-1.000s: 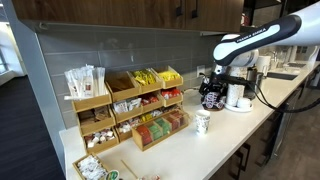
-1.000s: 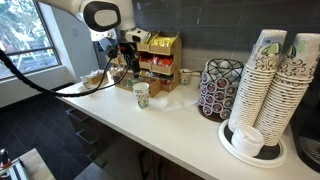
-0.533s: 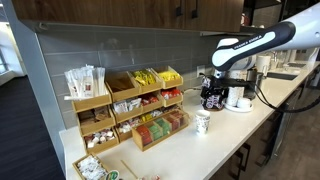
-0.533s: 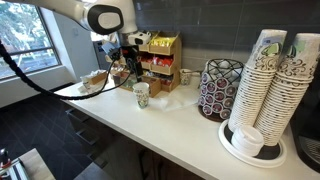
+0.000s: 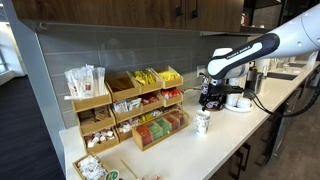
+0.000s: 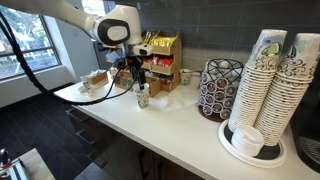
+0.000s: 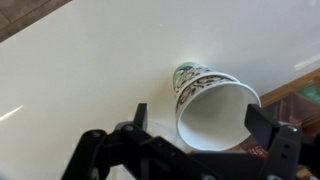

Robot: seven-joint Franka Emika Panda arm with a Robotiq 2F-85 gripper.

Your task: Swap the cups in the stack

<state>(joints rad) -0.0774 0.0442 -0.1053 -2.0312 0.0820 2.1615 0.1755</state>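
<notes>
Claw (image 7: 197,120) spread wide over the stack (image 7: 205,85), white counter (image 7: 80,60)

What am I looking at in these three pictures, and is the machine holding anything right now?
It is a single robot arm with two jaws at its end. Two pictures come from cameras standing away from the robot; the third looks down from the arm's wrist. On the white counter stands the stack of paper cups, seen in both exterior views too. Behind it are wooden snack trays; farther along, a pod rack and tall cup stacks. The jaws stand open over the stack, holding nothing.
</notes>
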